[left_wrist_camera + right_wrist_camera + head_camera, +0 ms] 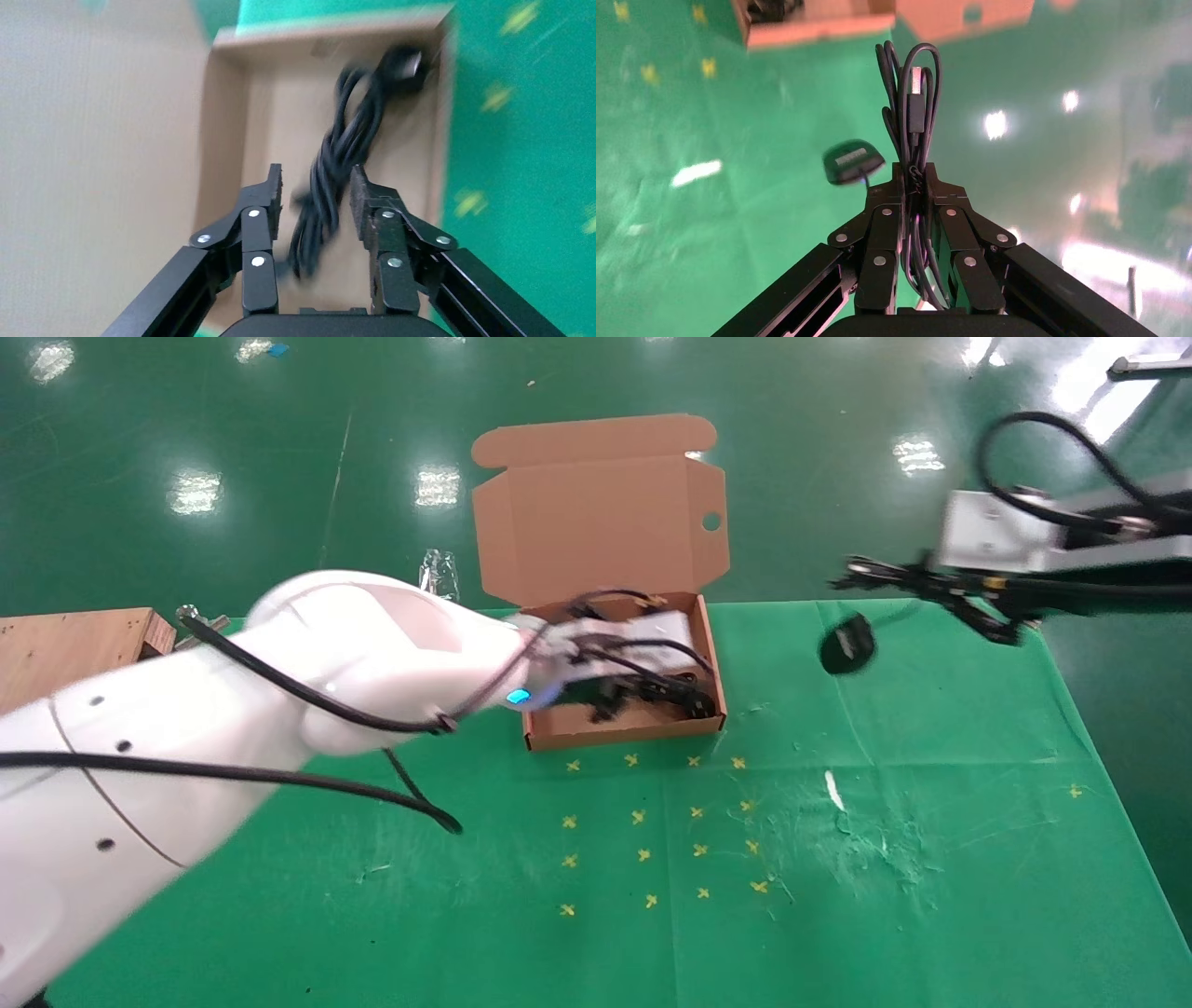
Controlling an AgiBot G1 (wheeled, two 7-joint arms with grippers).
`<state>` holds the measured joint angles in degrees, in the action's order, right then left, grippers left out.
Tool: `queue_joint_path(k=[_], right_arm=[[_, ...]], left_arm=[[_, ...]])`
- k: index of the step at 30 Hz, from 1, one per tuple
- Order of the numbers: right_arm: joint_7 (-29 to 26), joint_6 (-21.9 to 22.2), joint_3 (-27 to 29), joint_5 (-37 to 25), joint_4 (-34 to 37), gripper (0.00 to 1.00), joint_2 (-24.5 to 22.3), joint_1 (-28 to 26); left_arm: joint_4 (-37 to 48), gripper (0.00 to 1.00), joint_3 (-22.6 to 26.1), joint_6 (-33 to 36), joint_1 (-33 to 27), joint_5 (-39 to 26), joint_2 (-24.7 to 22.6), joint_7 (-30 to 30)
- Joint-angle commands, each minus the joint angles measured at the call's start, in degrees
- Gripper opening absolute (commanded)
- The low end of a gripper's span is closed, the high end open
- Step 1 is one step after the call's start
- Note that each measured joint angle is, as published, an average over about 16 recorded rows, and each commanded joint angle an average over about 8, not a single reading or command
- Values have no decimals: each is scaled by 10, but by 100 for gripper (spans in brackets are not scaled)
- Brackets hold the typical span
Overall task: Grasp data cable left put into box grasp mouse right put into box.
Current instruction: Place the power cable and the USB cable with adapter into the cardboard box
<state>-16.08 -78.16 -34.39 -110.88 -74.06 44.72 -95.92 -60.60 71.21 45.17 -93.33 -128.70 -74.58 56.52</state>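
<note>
Left end effector (316, 200) is spread above the data cable (337, 151), which lies in the box (712, 658). Far right, the right end effector (916, 193) is clamped on the mouse cord (910, 98), with the mouse (846, 645) dangled above the surface (838, 896).

Data cable (337, 151) boxed (712, 654); mouse (846, 645) dangling

**Right claw clamps the mouse's cord bundle**

The right claw (917, 186) pinches the thin cord bundle (910, 105) between its fingers. The mouse (852, 161) hangs just beside the claw, over the green table (701, 232). The box (814, 28) lies beyond the mouse.
</note>
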Motion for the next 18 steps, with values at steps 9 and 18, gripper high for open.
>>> queue_joint_path(k=[9,18], right_arm=[[99,36,-10,39,85,0,109,-31],[188,63,-24,73,182,0,231,-56]], left_arm=[[-30,100,-43,-32,-17,16,165,51],[-19,100,-48,-19,-11,-16,220,79]])
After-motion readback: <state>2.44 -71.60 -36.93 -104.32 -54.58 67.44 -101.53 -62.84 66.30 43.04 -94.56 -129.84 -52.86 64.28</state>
